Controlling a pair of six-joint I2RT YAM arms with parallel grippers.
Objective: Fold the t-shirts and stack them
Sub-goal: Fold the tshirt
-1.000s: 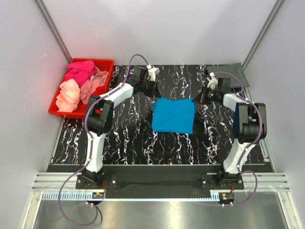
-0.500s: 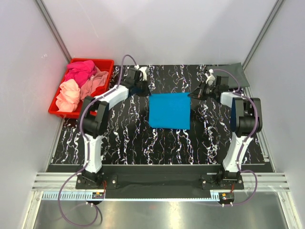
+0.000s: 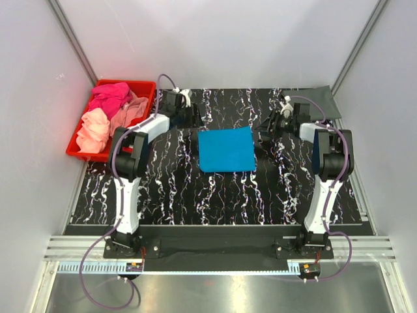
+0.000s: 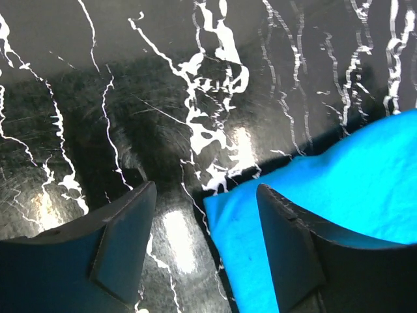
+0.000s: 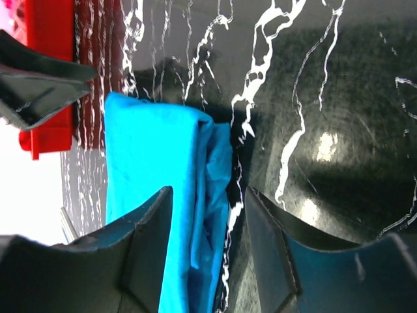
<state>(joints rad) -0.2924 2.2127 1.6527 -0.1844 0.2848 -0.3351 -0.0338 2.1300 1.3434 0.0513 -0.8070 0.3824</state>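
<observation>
- The bright blue t-shirt (image 3: 226,149) lies flat on the middle of the counter (image 3: 195,195), towards the back, folded to a near-square
- It is slightly wider across than deep, so its long axis runs left to right, with the far edge a touch farther back at the right
- Its right side shows stacked, loosely layered folds in the right wrist view
- The left gripper (image 4: 205,189) is low at the shirt's far left corner, fingers spread and clamping nothing, with the corner under the gap
- The right gripper (image 5: 210,192) is at the shirt's right edge, fingers likewise apart, with the layered edge below them
- The dark grey t-shirt (image 3: 322,101) lies flat at the counter's far right corner, well apart
- The red bin (image 3: 73,151) at the far left holds the hot pink t-shirt (image 3: 109,96), salmon t-shirt (image 3: 130,111) and peach t-shirt (image 3: 94,130) in a loose heap
</observation>
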